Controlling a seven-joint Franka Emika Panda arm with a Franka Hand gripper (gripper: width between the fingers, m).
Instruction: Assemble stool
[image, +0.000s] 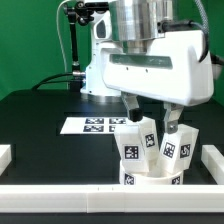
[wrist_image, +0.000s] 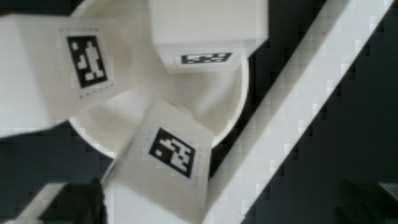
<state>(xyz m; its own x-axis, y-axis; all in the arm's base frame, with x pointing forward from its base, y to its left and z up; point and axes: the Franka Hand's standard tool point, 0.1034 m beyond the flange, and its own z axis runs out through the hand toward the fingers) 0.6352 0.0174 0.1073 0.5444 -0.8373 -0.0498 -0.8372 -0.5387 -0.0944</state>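
Note:
The white stool stands upside down near the front bar. Its round seat disc (image: 150, 182) lies on the table with three tagged leg blocks sticking up: one on the exterior view's left (image: 129, 148), one in the middle (image: 147, 133) and one on the right (image: 173, 152). My gripper (image: 152, 118) hangs over the legs with its dark fingers spread wide either side of the exterior view's left leg. In the wrist view the seat (wrist_image: 157, 108) fills part of the frame. A tagged leg (wrist_image: 171, 152) runs down between the spread fingers of my gripper (wrist_image: 210, 212).
The marker board (image: 92, 125) lies behind the stool. Plain white bars line the table: front (image: 100, 196), the exterior view's left (image: 5, 153) and right (image: 212, 158). The front bar crosses the wrist view (wrist_image: 299, 105) right beside the seat. The arm's base (image: 98, 70) stands at the back.

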